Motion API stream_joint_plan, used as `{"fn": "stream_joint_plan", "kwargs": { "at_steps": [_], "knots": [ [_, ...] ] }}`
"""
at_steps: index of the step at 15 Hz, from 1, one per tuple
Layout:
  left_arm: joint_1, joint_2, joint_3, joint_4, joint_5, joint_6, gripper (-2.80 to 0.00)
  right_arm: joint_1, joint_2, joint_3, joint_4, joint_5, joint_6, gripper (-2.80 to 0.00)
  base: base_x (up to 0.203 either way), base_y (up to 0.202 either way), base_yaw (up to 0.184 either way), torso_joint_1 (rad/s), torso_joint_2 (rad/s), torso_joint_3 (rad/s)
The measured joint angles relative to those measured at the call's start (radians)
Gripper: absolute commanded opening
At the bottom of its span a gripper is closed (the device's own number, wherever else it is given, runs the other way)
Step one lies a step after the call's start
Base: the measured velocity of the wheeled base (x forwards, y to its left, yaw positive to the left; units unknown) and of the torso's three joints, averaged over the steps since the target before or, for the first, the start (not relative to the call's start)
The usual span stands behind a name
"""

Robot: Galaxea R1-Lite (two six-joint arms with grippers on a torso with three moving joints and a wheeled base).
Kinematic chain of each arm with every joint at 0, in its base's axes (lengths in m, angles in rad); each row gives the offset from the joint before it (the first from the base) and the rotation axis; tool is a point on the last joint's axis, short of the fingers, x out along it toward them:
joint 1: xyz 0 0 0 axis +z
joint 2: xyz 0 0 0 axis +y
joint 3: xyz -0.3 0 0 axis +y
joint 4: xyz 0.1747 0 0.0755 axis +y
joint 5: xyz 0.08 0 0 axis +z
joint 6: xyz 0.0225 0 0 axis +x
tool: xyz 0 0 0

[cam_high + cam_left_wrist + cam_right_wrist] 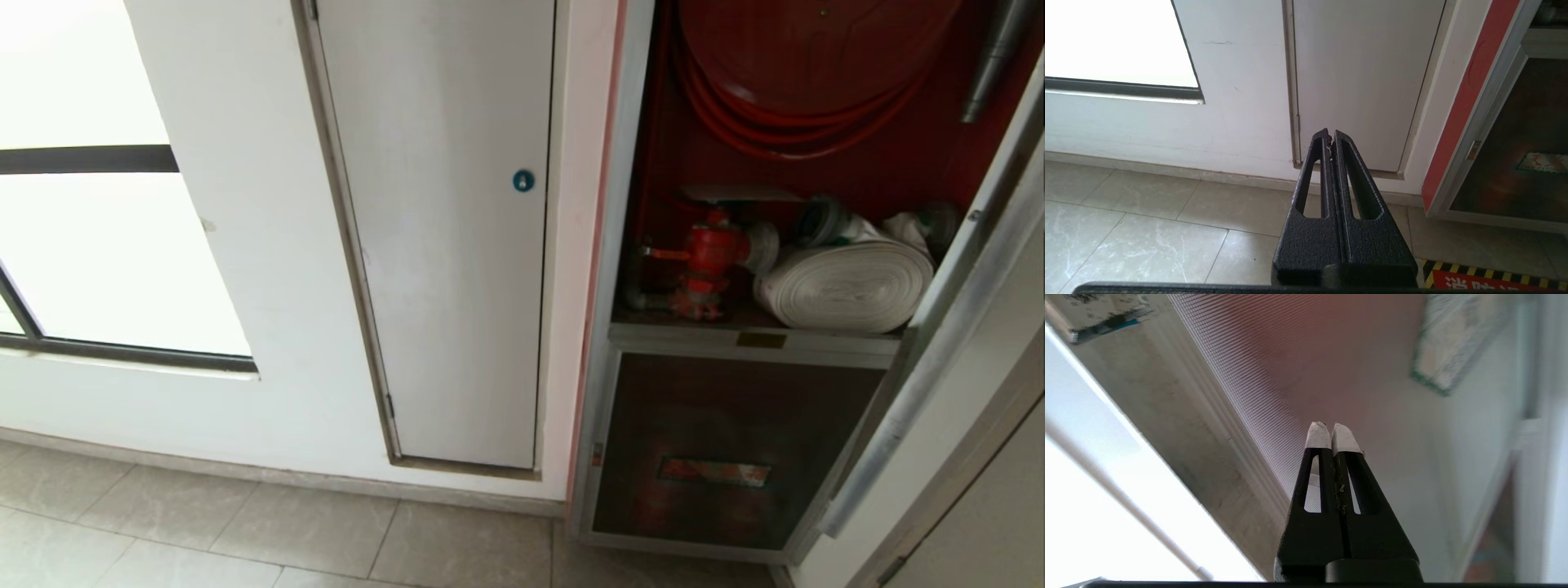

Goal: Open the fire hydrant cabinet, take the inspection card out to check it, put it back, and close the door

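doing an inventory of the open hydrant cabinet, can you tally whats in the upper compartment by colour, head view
red: 2, hose coil and hydrant valve
white: 1, rolled flat hose
silver grey: 1, nozzle
total: 4

The hose reel [808, 73] at one o'clock in the head view is cut off by the top edge, and the open door [955, 327] at three o'clock runs out past the right edge. On the lower panel [718, 441] at five o'clock, the label [715, 471] is too smeared to read. In the right wrist view the sticker [1453, 343] at one o'clock is blurred, its print illegible.
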Motion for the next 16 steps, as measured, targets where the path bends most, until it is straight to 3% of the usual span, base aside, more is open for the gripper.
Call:
{"fn": "stream_joint_plan", "kwargs": {
  "at_steps": [7,16],
  "knots": [
    [0.001,0.000,0.000,0.000,0.000,0.000,-2.80,0.176,0.323,-0.272,0.000,0.008,0.002,-2.80,0.000,0.000,0.000,0.000,0.00,0.000],
    [0.001,0.000,0.000,0.000,0.000,0.000,-2.80,0.226,0.835,-0.778,0.004,0.000,-0.056,-2.80,0.000,0.000,0.000,0.000,0.00,0.000]
  ]
}}
